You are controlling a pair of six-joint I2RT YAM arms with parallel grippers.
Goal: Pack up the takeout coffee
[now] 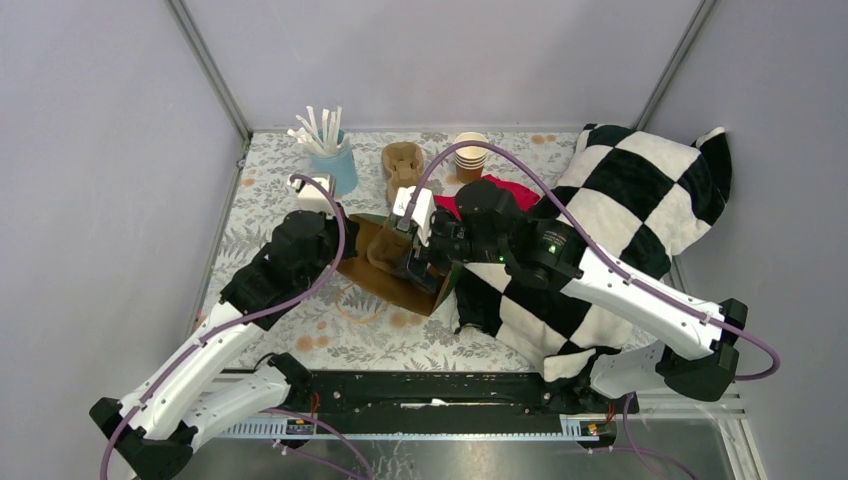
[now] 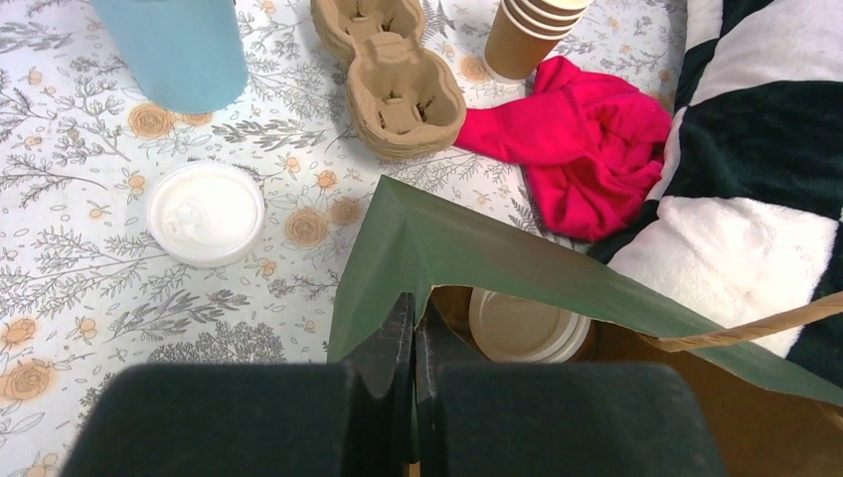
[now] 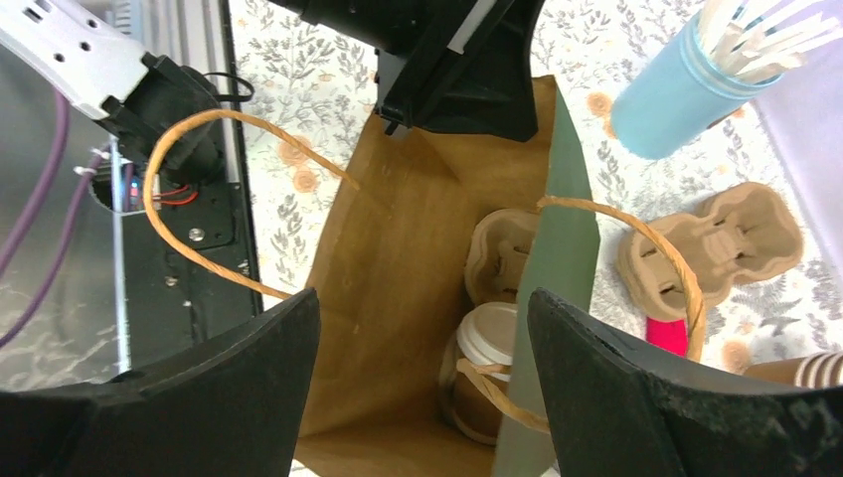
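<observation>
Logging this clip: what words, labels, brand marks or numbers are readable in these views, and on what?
None readable in any view.
The paper bag, the takeout coffee inside it, the stack of cups and the blue cup show no print.
The loose white lid has raised marks at its middle, too blurred to read.

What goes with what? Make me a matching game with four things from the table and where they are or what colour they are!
Things:
1. takeout coffee
2. loose lid
3. crumpled cloth
4. tumbler

Place or colour:
a. blue
b. inside the paper bag
c. white
d. red

Pairs: 1-b, 2-c, 3-d, 4-a
</observation>
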